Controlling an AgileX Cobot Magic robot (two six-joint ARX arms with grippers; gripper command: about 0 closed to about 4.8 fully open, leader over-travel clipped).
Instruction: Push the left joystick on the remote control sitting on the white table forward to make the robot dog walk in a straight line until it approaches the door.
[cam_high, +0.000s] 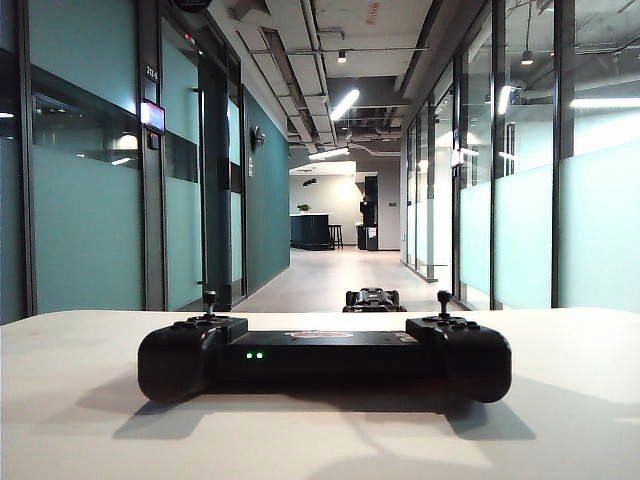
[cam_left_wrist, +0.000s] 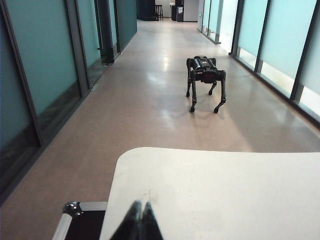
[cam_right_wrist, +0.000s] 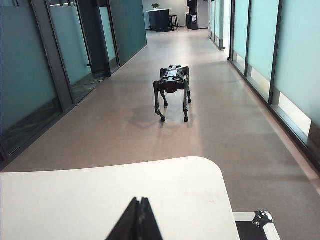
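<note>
The black remote control (cam_high: 324, 356) lies across the white table (cam_high: 80, 400), two green lights lit on its front. Its left joystick (cam_high: 209, 303) stands upright; the matching right stick (cam_high: 443, 302) too. Beyond the table's far edge the robot dog (cam_high: 373, 299) stands on the corridor floor, also seen in the left wrist view (cam_left_wrist: 206, 80) and the right wrist view (cam_right_wrist: 173, 88). My left gripper (cam_left_wrist: 141, 204) is shut, empty, over the white table (cam_left_wrist: 225, 190) near its corner. My right gripper (cam_right_wrist: 139, 200) is shut, empty, over the white table (cam_right_wrist: 75, 195). Neither gripper shows in the exterior view.
A corridor runs ahead between teal glass walls (cam_high: 90, 220) and frosted glass panels (cam_high: 600, 220). A dark door frame (cam_high: 215, 180) stands on the left. Black cases with metal edges sit on the floor beside the table corners (cam_left_wrist: 75, 220) (cam_right_wrist: 255, 225).
</note>
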